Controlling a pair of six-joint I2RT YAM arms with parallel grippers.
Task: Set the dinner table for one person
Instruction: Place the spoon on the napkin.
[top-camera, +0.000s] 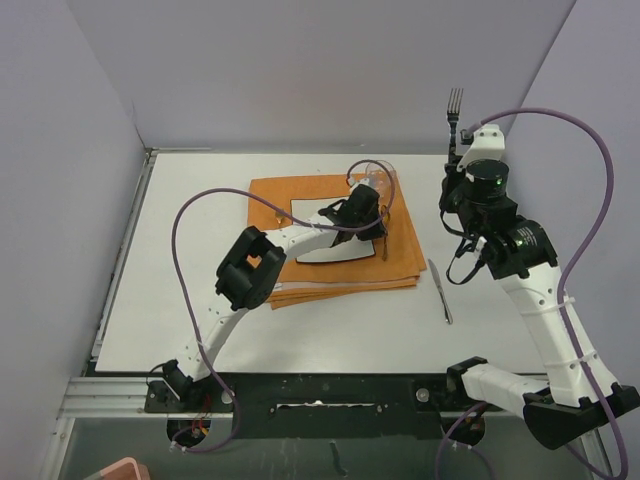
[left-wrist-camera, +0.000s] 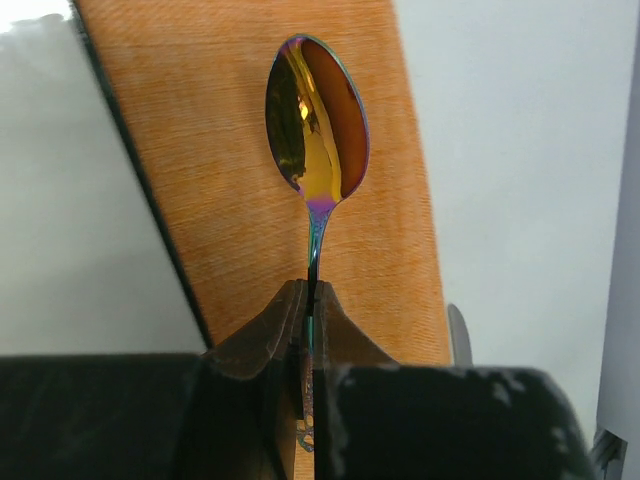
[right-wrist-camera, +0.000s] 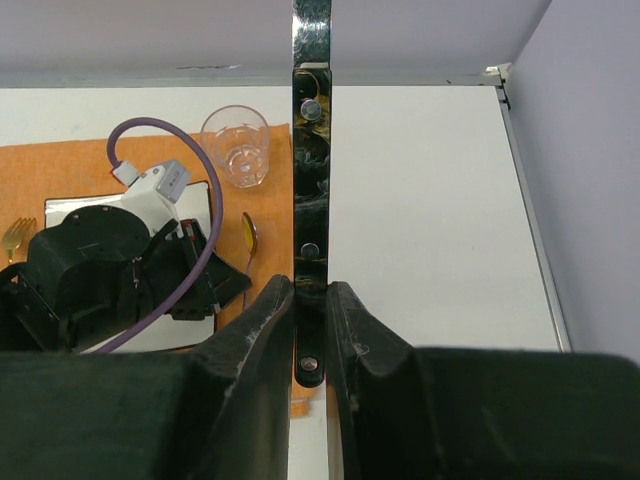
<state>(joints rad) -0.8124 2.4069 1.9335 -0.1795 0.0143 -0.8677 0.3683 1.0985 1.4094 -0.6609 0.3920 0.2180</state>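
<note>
White arms (top-camera: 545, 300), black joints (top-camera: 248, 268) (purple cables (top-camera: 590, 150))

Matte pale dinner table (top-camera: 300, 330), woven orange cloth placemat (left-wrist-camera: 230, 180), glossy iridescent metal spoon (left-wrist-camera: 318, 120), clear glass tumbler (right-wrist-camera: 237, 147)

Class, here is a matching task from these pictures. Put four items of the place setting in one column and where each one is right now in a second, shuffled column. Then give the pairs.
Items
1. rainbow spoon
2. glass
3. knife
4. silver fork

Places
A. held in the right gripper
B. lying on the bare dinner table, right of the orange placemat
C. clamped in the left gripper
D. standing at the placemat's far right corner

Pairs: 1-C, 2-D, 3-B, 4-A
</note>
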